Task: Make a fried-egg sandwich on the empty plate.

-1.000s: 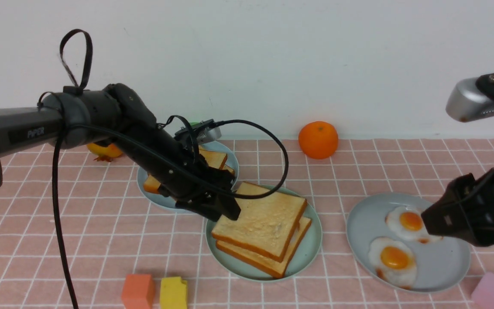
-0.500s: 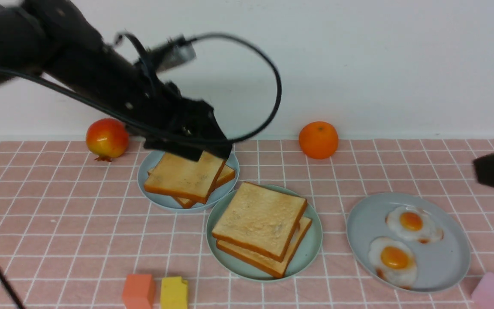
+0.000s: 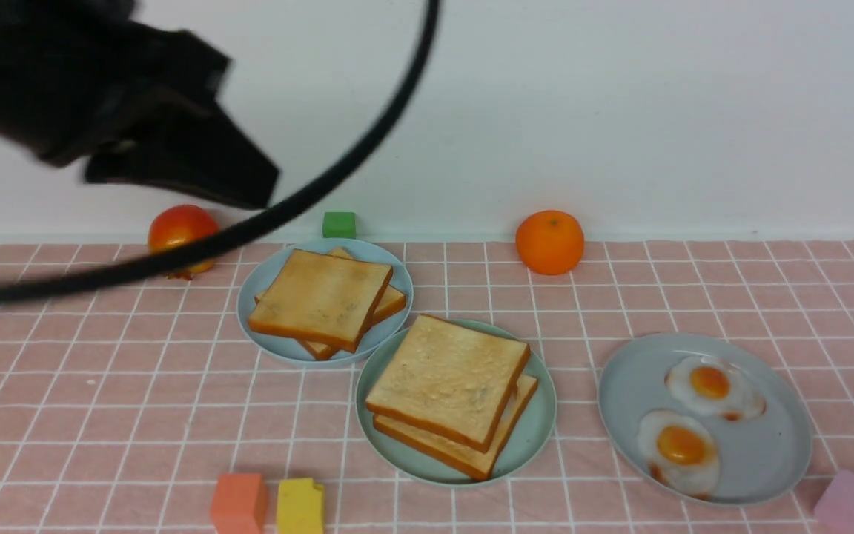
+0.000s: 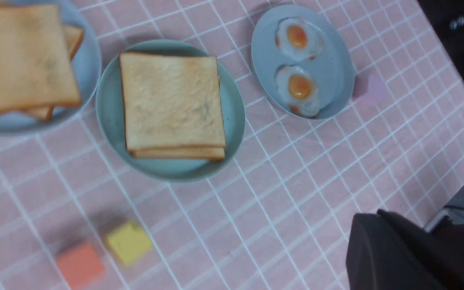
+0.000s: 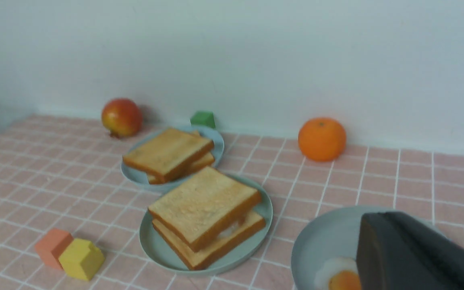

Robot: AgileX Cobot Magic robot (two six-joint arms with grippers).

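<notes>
1. Fried-egg sandwich [image 3: 451, 395]: two toast slices stacked on the mint-green plate [image 3: 537, 437], mid-cloth; white egg edge shows between the slices in the right wrist view.
2. Toast pile on the pale-blue plate [image 3: 279, 345] at 10 o'clock from it, rims touching.
3. Grey-blue plate [image 3: 768, 452] with two eggs at 3 o'clock, apart.
4. Left gripper [image 3: 175, 159] raised at upper left, blurred, closed, holding nothing.
5. Right gripper [image 5: 413, 257] closed, empty, out of the front view.

The fried-egg sandwich [image 3: 448, 393] lies flat on the empty plate [image 3: 538, 423]: two square golden toast slices with orange-brown crusts, the upper one skewed over the lower. A sliver of white egg shows between them. The plate is round, mint-green, low-rimmed.
</notes>
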